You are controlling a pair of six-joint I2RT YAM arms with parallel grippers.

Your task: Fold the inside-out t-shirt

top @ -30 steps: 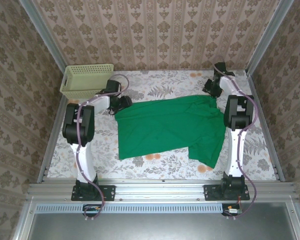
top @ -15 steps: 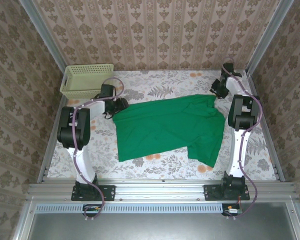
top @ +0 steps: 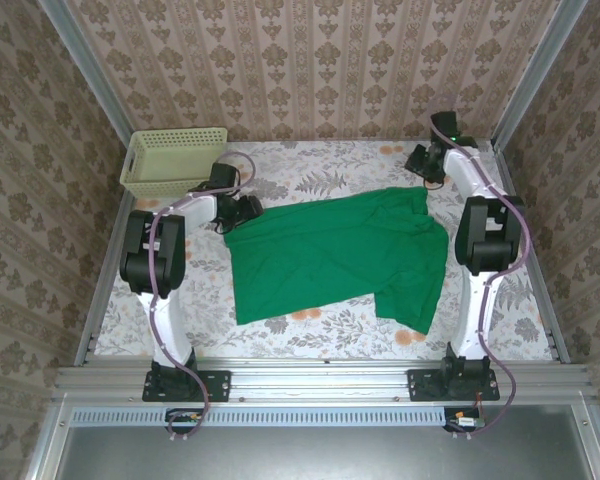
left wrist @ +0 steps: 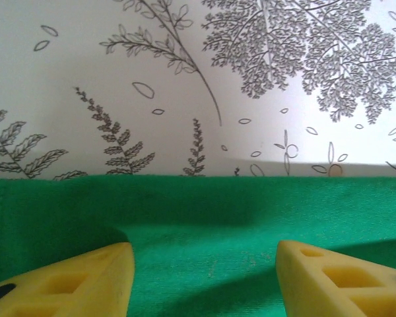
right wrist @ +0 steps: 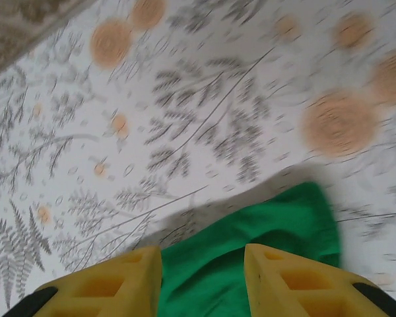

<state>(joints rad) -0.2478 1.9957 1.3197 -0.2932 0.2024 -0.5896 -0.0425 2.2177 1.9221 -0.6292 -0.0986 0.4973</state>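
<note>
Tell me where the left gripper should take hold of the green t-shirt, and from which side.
Pinch the straight edge of the green t-shirt by its far left corner, coming down from above with the left gripper. The cloth lies flat on the table, so there is nothing to get under; the open fingers sit over cloth just inside that edge.

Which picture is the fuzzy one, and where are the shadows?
Right wrist view: fuzzy, the orange flowers on the white fern-printed tablecloth smear, and a grey shadow hugs the bright green soft-cloth t-shirt. Left wrist view: sharp, crisp leaves, a thin shadow strip along the shirt's edge. Top external view: clear, evenly lit.
</note>
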